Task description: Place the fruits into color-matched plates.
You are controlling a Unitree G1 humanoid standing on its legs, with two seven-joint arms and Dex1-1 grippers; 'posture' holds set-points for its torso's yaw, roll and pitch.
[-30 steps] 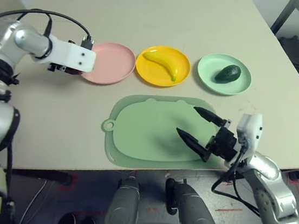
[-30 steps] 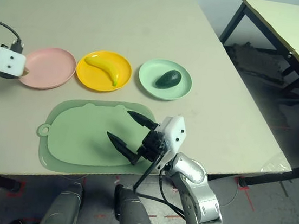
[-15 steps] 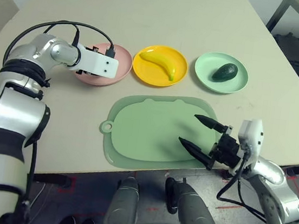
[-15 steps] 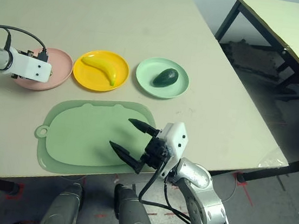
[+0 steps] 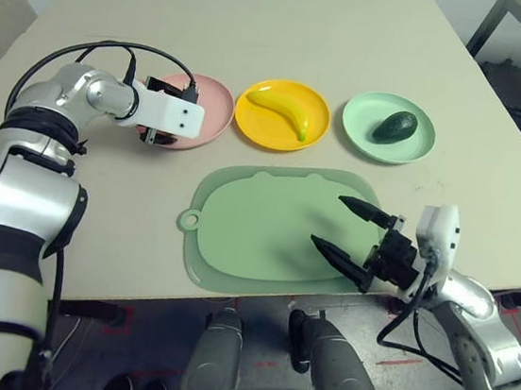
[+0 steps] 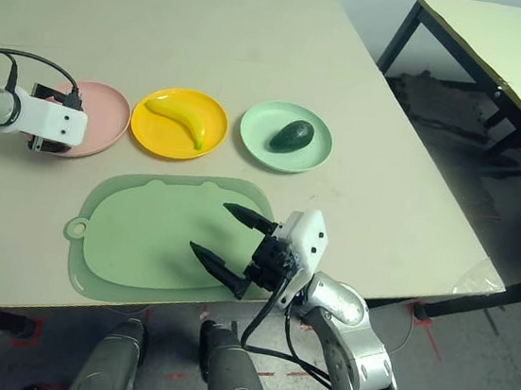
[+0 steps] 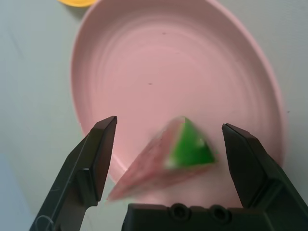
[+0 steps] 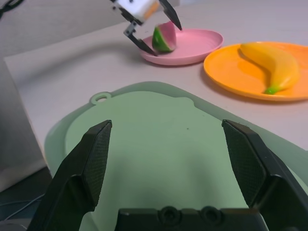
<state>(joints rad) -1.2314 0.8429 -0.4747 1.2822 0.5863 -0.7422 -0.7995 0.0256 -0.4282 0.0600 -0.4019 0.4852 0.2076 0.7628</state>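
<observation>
The red watermelon wedge (image 7: 168, 156) with green rind sits at the near rim of the pink plate (image 5: 210, 103), between the fingers of my open left gripper (image 5: 156, 137). There is a gap on each side of the wedge (image 8: 163, 37). The banana (image 5: 282, 110) lies in the yellow plate (image 5: 257, 126). In the mint green plate (image 5: 408, 152) rests the dark avocado (image 5: 394, 126). My right gripper (image 5: 328, 221) hangs open over the pale green mat (image 5: 248, 222), nothing between its fingers.
The three plates stand in a row behind the mat. The table's front edge (image 5: 134, 294) runs just past the mat, and its right edge (image 5: 519, 179) is close to my right arm. Another table (image 6: 506, 54) stands off to the right.
My left gripper has opened over the pink plate and let go of the watermelon wedge. The right gripper has stayed open above the mat.
</observation>
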